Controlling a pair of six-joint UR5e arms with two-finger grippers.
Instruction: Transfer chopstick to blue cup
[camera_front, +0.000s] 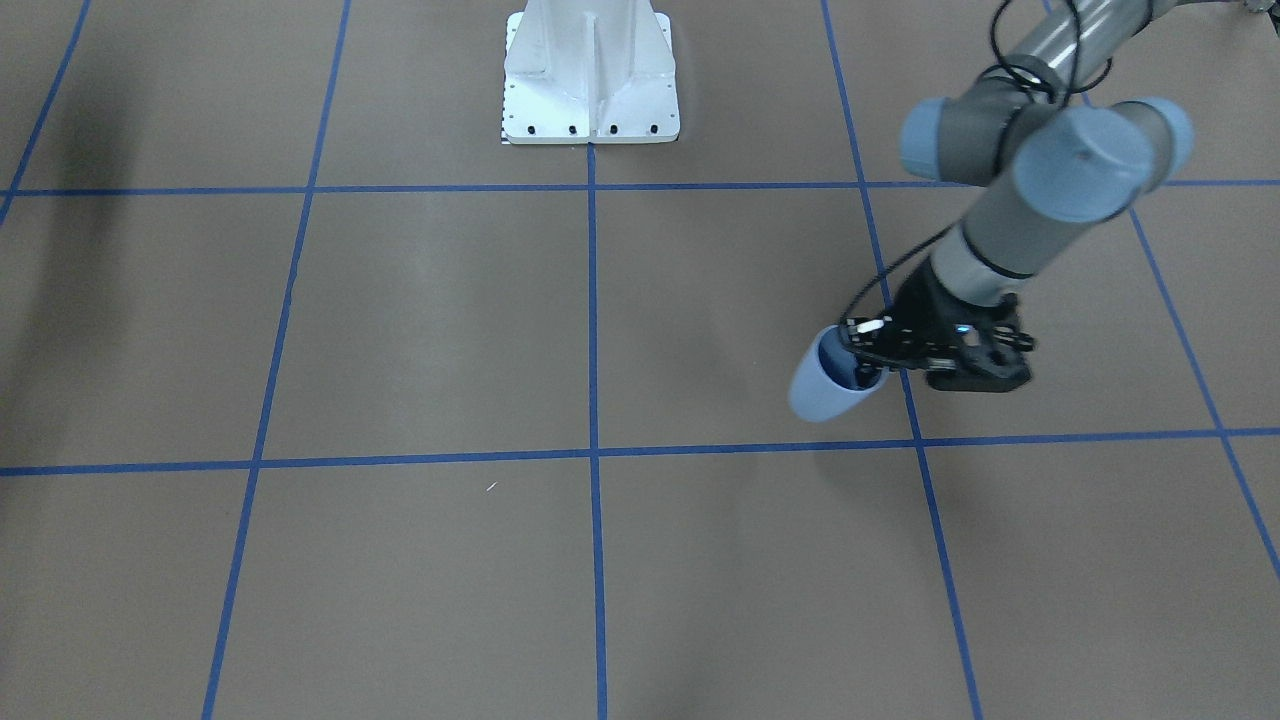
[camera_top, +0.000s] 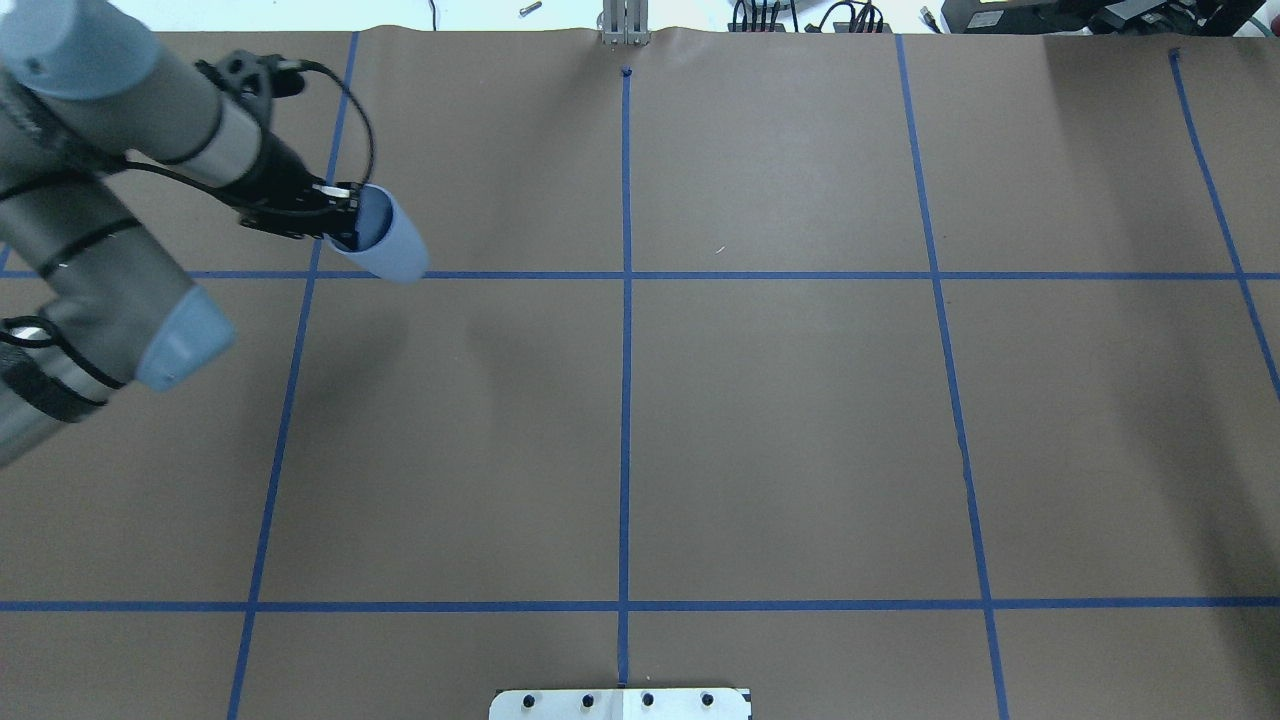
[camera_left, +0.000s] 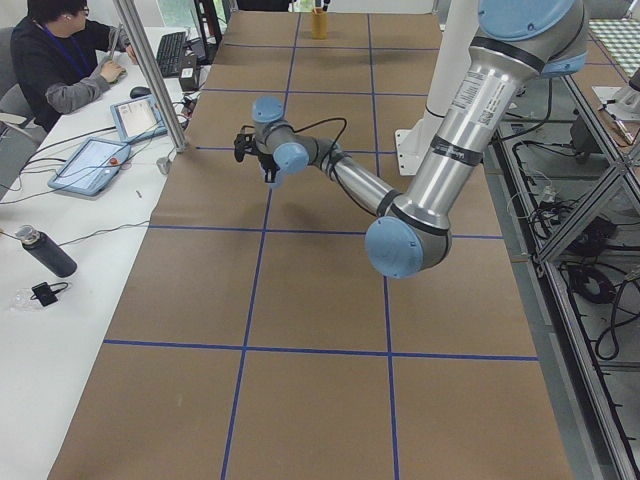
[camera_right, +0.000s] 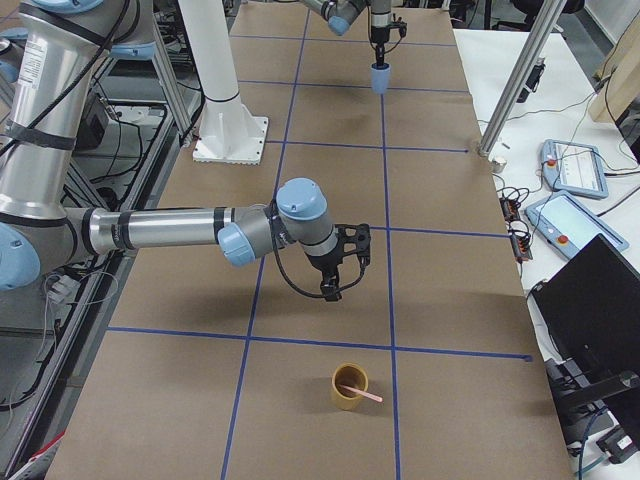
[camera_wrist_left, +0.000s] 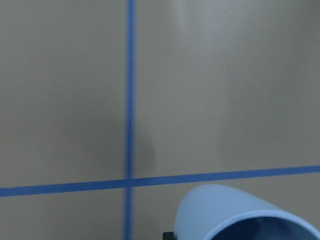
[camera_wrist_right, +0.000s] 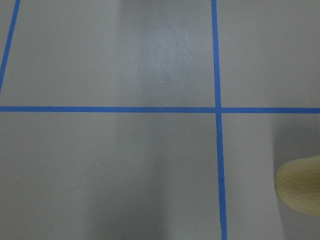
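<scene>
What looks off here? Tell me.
Nothing spilled or broken. The blue cup hangs by its rim from the left gripper, seemingly off the table; the chopstick leans in a tan cup.

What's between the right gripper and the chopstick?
Nothing visible. The right gripper hangs over bare table, short of the yellow cup. The chopstick leans in that cup, its top end poking past the rim, free to grasp. Only the cup wall surrounds its lower part.

No text, brand or number is legible; the print on the left arm (camera_left: 468, 92) is too small.
</scene>
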